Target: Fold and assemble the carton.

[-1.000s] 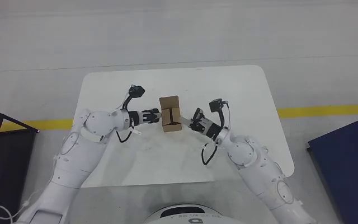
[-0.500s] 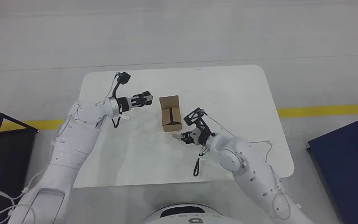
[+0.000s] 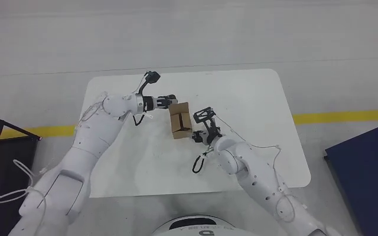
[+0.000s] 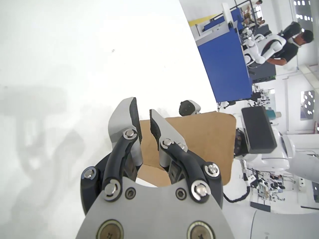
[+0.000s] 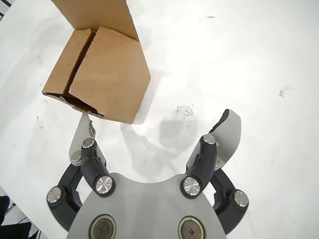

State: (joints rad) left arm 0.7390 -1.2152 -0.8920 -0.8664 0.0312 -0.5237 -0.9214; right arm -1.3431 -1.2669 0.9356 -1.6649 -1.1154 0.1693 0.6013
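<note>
— White table (image 3: 254, 100) with rounded corners, pale floor all around it, and a yellow line (image 3: 336, 117) crossing that floor. That is what I see from where I stand.

— Where is the carton?

— The brown carton (image 3: 180, 120) sits near the middle of the table, between the two arms. On its top, two panels are folded in with a dark seam between them. Another flap (image 5: 94, 3) stands up, unfolded.

— What about the left gripper (image 4: 143, 111)?

— It is at the carton corner farthest from the right gripper. Its fingers (image 4: 124, 115) are partly open, with a clear gap between the pads. Nothing is pinched in that gap. A brown cardboard panel with a rounded corner lies just beyond and beneath the fingertips.

— And the right one?

— Its fingers are spread wide, released, gripping nothing. One fingertip (image 5: 84, 125) is just beside the carton's frayed lower corner, and I cannot tell whether they touch. The other fingertip is well apart from the carton. Bare, scuffed table shows between the two fingers.

— Anything else nearby?

— Past the left fingers, beyond the table's edge, a blue cabinet (image 4: 224, 58) stands in the room.
</note>
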